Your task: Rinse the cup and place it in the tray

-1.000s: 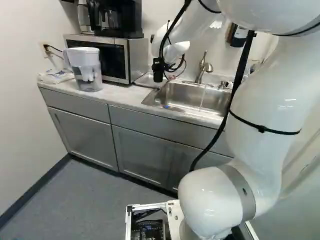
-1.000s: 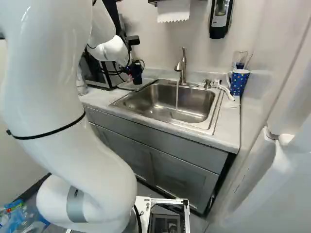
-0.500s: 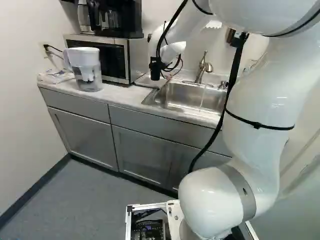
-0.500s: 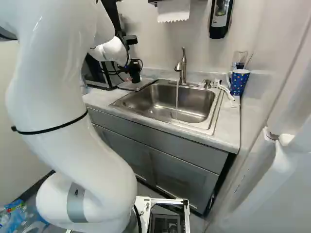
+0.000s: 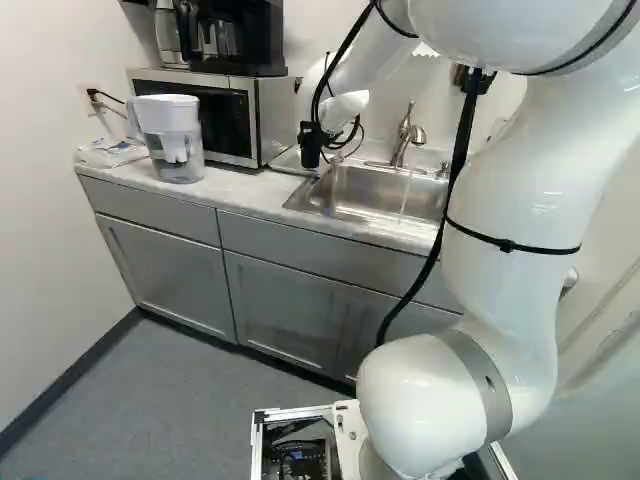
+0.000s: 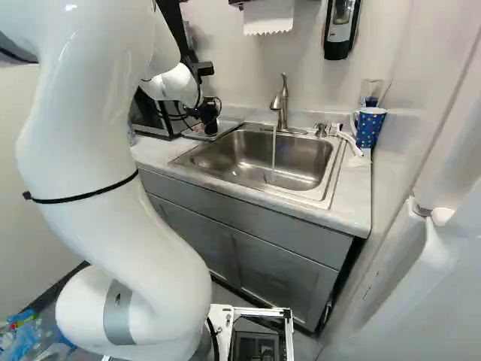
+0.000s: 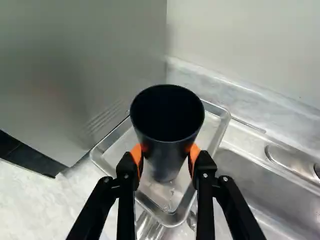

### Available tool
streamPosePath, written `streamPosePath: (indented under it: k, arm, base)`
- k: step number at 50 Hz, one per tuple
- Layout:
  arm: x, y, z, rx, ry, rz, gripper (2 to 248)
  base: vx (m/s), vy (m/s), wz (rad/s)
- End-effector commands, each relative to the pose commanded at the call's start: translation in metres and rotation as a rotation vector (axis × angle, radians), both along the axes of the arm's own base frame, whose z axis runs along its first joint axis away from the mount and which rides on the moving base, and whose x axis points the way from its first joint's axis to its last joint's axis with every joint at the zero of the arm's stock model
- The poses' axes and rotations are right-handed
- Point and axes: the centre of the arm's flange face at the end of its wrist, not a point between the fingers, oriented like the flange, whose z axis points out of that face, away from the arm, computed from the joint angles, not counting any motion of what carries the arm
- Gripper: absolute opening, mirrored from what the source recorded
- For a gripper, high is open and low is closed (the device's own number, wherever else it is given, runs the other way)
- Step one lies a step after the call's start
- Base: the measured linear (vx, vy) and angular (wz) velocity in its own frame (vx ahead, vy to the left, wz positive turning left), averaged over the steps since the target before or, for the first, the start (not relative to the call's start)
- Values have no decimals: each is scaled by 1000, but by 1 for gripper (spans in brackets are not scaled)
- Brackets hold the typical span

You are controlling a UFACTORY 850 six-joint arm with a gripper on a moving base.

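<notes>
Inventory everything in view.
cup: 1, black, above tray
tray: 1, silver, between microwave and sink
sink: 1, steel, in counter
faucet: 1, metallic, behind sink, running
microwave: 1, silver, on counter
coffee maker: 1, black, atop microwave
pitcher: 1, clear, white lid, beside microwave
mug: 1, blue dotted, beside sink
dispenser: 1, black, on wall
paper towel: 1, white, on wall
cabinet run: 1, grey, under counter
bag: 1, white, beside pitcher
arm: 1, white, foreground
claw: 1, black, orange pads, shut on cup
</notes>
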Motion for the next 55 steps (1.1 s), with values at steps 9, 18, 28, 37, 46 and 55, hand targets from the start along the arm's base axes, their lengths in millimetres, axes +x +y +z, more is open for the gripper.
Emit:
streamPosePath:
  k: [9, 18, 28, 37, 46, 55]
  arm:
    - [0, 0, 0, 0, 0, 0, 119]
    - [0, 0, 0, 0, 0, 0, 183]
    - [0, 0, 0, 0, 0, 0, 246]
    - [0, 0, 0, 0, 0, 0, 247]
    - [-1, 0, 3, 1, -5, 0, 247]
    - [-3, 0, 12, 3, -21, 0, 247]
  base:
    - [0, 0, 0]
    - [0, 0, 0]
    - [0, 0, 0]
    - [0, 0, 0]
    - [0, 0, 0]
    - [0, 0, 0]
